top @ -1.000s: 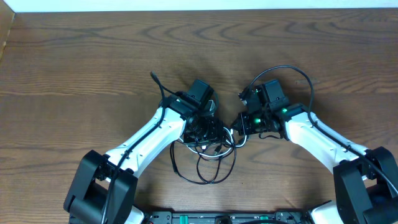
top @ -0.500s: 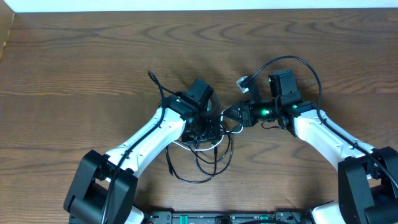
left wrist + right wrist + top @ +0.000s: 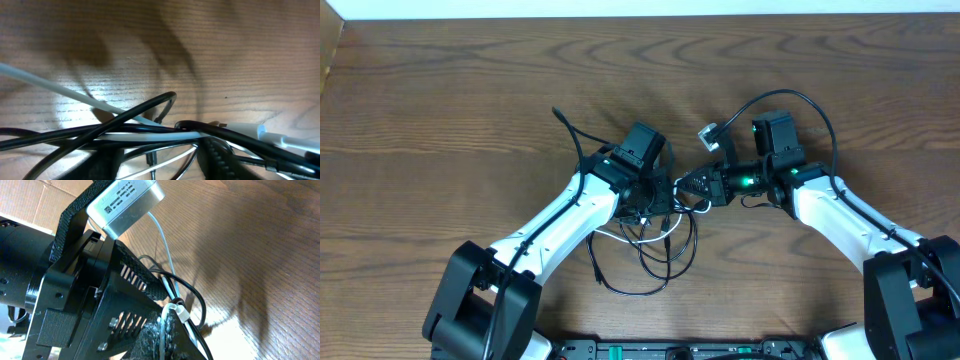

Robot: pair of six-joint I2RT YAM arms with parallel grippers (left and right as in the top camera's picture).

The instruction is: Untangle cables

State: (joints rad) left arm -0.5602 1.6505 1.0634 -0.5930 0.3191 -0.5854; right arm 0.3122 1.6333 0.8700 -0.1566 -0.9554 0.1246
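Note:
A tangle of thin cables [image 3: 655, 235], black ones and a white one, lies on the wooden table between my two grippers. My left gripper [image 3: 645, 198] sits over the tangle's top. In the left wrist view its fingers [image 3: 215, 157] stand apart, and black cables [image 3: 150, 102] and the white cable [image 3: 60, 90] stretch across in front of them. My right gripper [image 3: 692, 185] points left and is shut on the white cable [image 3: 162, 240], which runs between its pads [image 3: 167, 325]. A black loop [image 3: 800, 98] arcs over the right wrist. The wrist's camera [image 3: 708, 132] sticks up beside it.
The left arm's own black cable bends at its upper left. A black cable end [image 3: 596, 268] lies near the front. A cardboard box edge [image 3: 330, 50] stands at the far left. The left wrist's camera housing [image 3: 127, 200] is close to my right gripper.
My right gripper has swung up and turned to point left, the white cable still hanging slack. The tangle has spread looser below, and the bend in the left arm's own cable has moved further left.

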